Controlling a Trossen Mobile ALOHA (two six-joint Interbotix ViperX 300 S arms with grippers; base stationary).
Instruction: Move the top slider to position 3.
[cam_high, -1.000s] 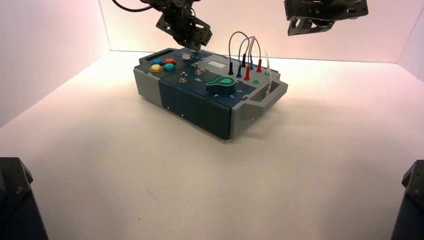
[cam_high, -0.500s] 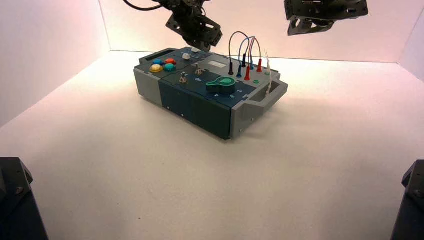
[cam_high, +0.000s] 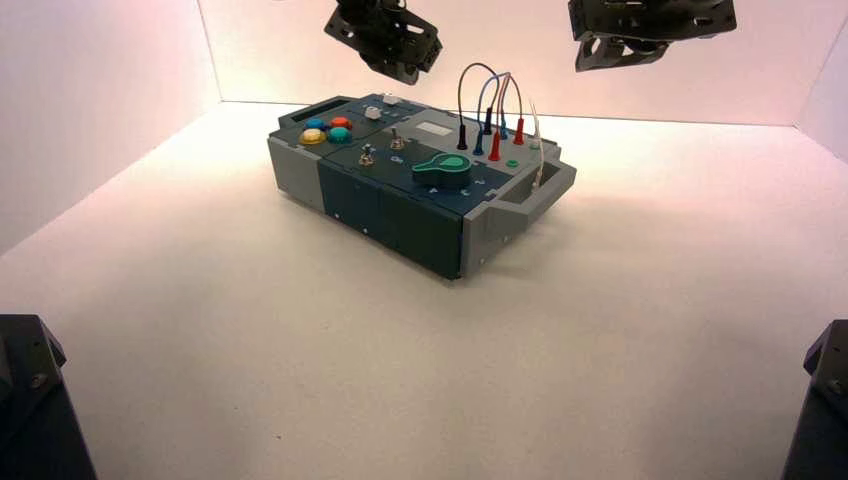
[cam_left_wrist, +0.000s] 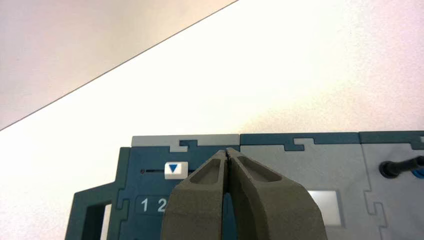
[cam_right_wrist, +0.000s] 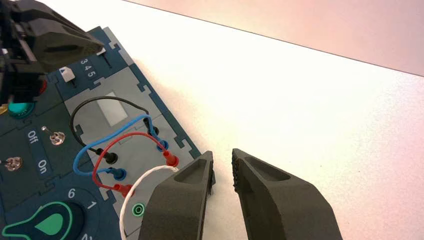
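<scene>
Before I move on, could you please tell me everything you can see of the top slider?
The top slider is a small, white, blocky knob with rounded corners, apparently plastic, marked with a blue triangle. It sits on a thin dark slot in the dark blue panel near the box's far edge, its triangle pointing towards the number row, just past the 2; the left gripper hides the digit there. Nothing is seen touching it but its mounting; that gripper, fingers shut, hovers above the panel, clear of it.

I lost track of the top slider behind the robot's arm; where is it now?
In the high view, the white top slider sits near the box's far edge, left of the wires, just below the left claw.
</scene>
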